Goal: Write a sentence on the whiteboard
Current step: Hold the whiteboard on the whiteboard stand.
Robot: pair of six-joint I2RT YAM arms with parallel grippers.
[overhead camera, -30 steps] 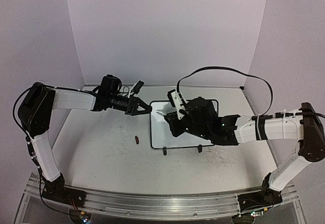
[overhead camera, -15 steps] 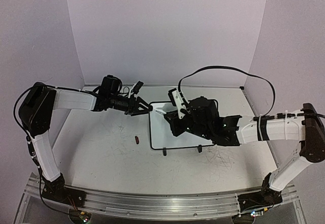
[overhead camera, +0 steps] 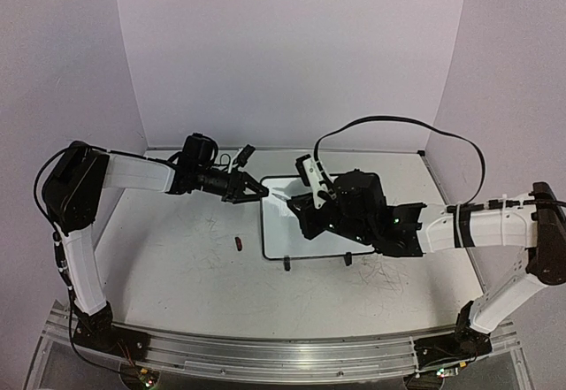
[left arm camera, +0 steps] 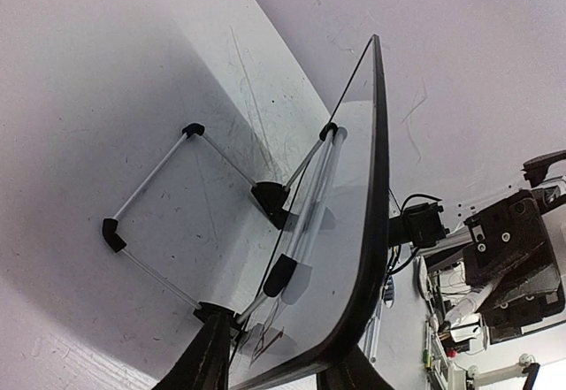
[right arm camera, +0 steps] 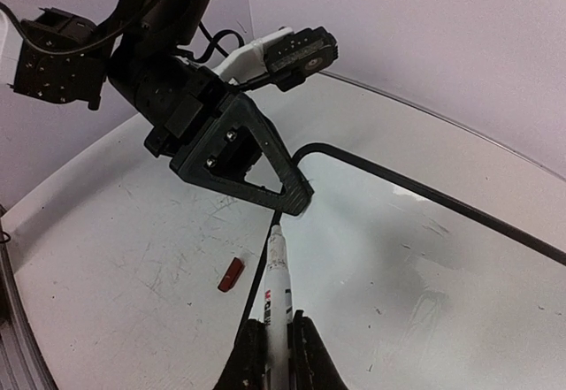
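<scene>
The whiteboard stands in the middle of the table, between the two arms. It is a small white rectangle with a thin black rim and rounded corners, and two black feet show at its near edge. In the right wrist view its face is glossy white, with pale reflections and a few faint smudges. In the left wrist view it is seen edge-on and tilted, propped on a thin wire stand with black end caps resting on the scuffed table. The left end effector is clamped on the board's far left corner, with one finger on either side of the rim. The right end effector is closed around a white marker, which points toward that same corner. The marker's tip lies just under the left fingers, at the left rim, and it is unclear whether it touches the surface. A small red cap lies on the table just left of the board.
</scene>
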